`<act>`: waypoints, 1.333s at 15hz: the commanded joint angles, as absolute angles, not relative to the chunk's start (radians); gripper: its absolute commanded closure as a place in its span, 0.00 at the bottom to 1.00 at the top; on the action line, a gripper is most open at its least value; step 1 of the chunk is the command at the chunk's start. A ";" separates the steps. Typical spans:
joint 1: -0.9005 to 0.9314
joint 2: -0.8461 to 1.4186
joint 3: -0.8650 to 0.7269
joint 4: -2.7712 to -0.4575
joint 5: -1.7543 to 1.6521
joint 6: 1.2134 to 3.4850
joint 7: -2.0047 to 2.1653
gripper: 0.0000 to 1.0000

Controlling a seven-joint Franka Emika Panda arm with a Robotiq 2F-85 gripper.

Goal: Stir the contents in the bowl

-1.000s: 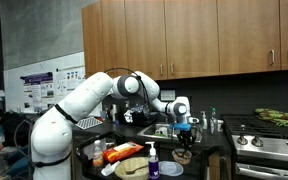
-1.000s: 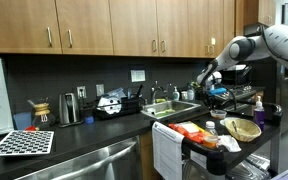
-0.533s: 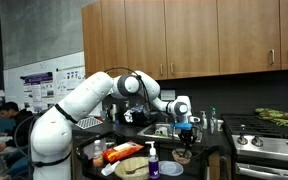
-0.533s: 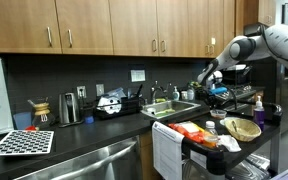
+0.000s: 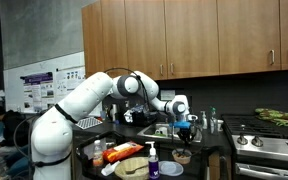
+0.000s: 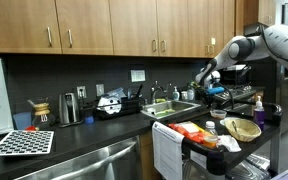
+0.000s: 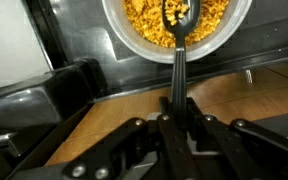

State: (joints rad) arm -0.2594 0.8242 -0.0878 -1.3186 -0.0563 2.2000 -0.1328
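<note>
Wrist view: bowl point(image 7: 112, 30) holds yellow contents point(image 7: 139, 20).

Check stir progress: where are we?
Done: gripper is shut on the black spoon. In hand: the spoon's head sits in the yellow contents of the bowl. Left: lifting the spoon out; how well mixed, can't tell.
</note>
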 commanded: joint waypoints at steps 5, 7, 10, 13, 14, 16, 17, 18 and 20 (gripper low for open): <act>-0.202 0.818 -0.145 -1.349 -0.152 2.281 -0.121 0.95; -0.197 0.813 -0.155 -1.364 -0.173 2.304 -0.120 0.95; -0.192 0.799 -0.165 -1.404 -0.184 2.355 -0.104 0.95; -0.193 0.785 -0.164 -1.452 -0.173 2.408 -0.096 0.95; -0.194 0.782 -0.162 -1.466 -0.168 2.424 -0.093 0.95; -0.194 0.774 -0.158 -1.494 -0.160 2.449 -0.083 0.95; -0.196 0.766 -0.152 -1.510 -0.153 2.460 -0.083 0.95; -0.198 0.753 -0.146 -1.532 -0.144 2.471 -0.083 0.95; -0.197 0.728 -0.140 -1.577 -0.132 2.489 -0.080 0.95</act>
State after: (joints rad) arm -0.2037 0.8008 -0.1480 -1.4653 -0.1502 2.4526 -0.0953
